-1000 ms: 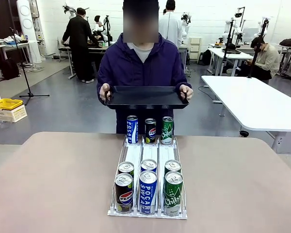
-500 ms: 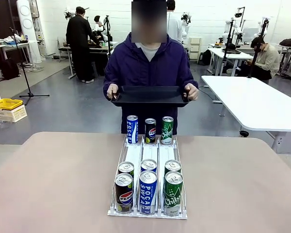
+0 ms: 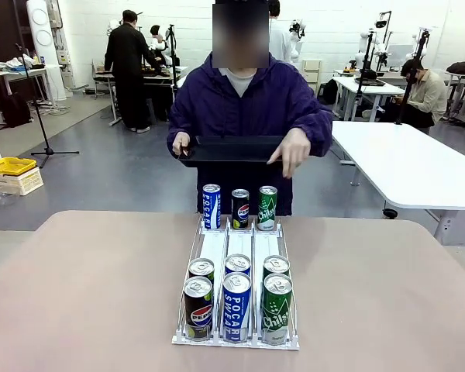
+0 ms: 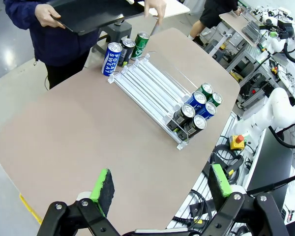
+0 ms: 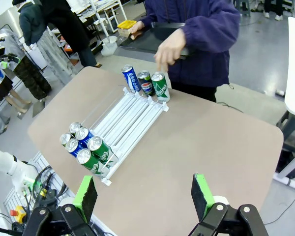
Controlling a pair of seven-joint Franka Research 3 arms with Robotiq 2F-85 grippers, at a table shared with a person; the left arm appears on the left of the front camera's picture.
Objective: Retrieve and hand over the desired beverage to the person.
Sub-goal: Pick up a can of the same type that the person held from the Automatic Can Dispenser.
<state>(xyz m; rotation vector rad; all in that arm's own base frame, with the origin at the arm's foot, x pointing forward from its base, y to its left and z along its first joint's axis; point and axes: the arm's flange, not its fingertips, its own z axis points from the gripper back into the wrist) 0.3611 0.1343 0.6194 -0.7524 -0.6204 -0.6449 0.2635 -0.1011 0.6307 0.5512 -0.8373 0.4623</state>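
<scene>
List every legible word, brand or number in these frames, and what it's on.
"POCAR" over "SWEA": near blue-and-white drink can in the white three-lane plastic rack.
"Chils": near green drink can and far green drink can.
"POCA": far blue-and-white drink can; "SWEAT" in the left wrist view.
"PEPSI": near dark drink can and far dark drink can.

Person's hand (image 3: 293,149) now off tray (image 3: 225,149)
</scene>
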